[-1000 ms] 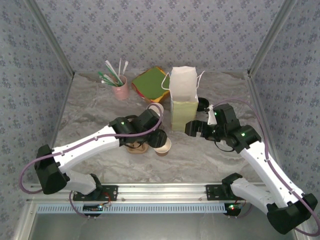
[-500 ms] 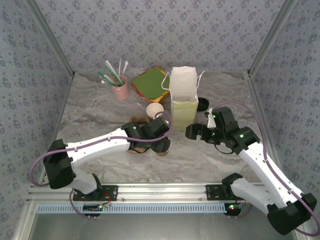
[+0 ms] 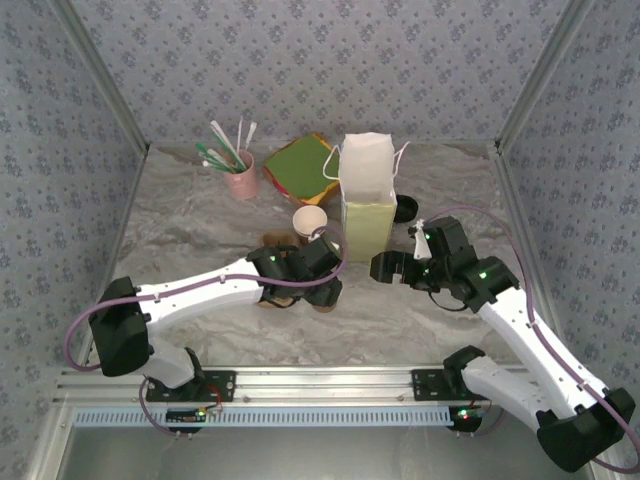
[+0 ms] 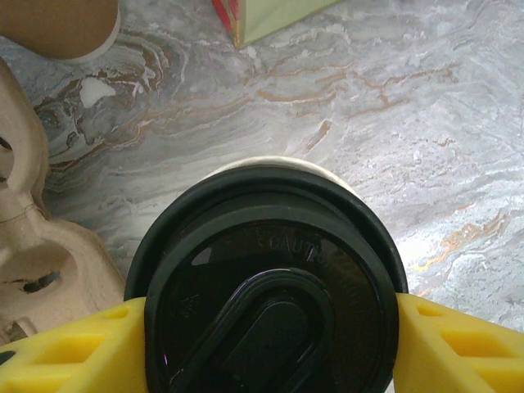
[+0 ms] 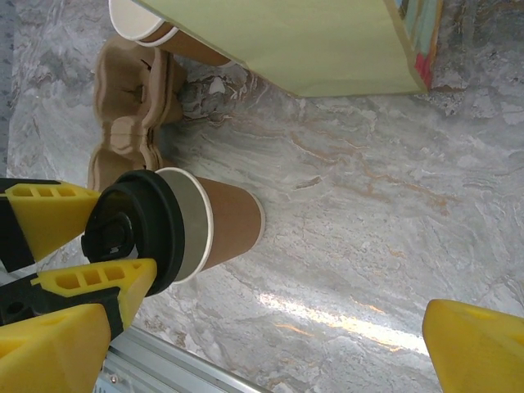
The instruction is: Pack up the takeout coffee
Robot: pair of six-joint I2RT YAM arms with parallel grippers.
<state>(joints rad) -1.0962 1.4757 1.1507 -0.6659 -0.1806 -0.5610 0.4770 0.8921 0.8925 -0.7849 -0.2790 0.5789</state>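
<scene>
Top external: one paper bag (image 3: 368, 215), one lidless cup (image 3: 309, 220), one cup carrier (image 5: 131, 115) on marble surface (image 3: 200, 230). One takeout coffee (image 5: 229, 221) stands between carrier and bag; left gripper (image 4: 266, 327) jaws closed on its black lid, tilted and not yet seated on the rim. Right gripper (image 3: 385, 265) jaws wide apart, empty.

Back wall (image 3: 320, 60): grey-blue wallpaper with a small repeating floral motif.
Side walls: left wall (image 3: 50, 200) and right wall (image 3: 590, 180) carry the same paper.
Corner posts: a bare metal post (image 3: 100, 75) stands at each back corner, slanting in the overhead view.
Tabletop (image 3: 190, 230): grey marbled surface with tan veins.
Near edge: metal rail (image 3: 330, 380) runs across the table front.
Light: even and bright; a pale glare patch (image 5: 327, 315) lies on the tabletop.
</scene>
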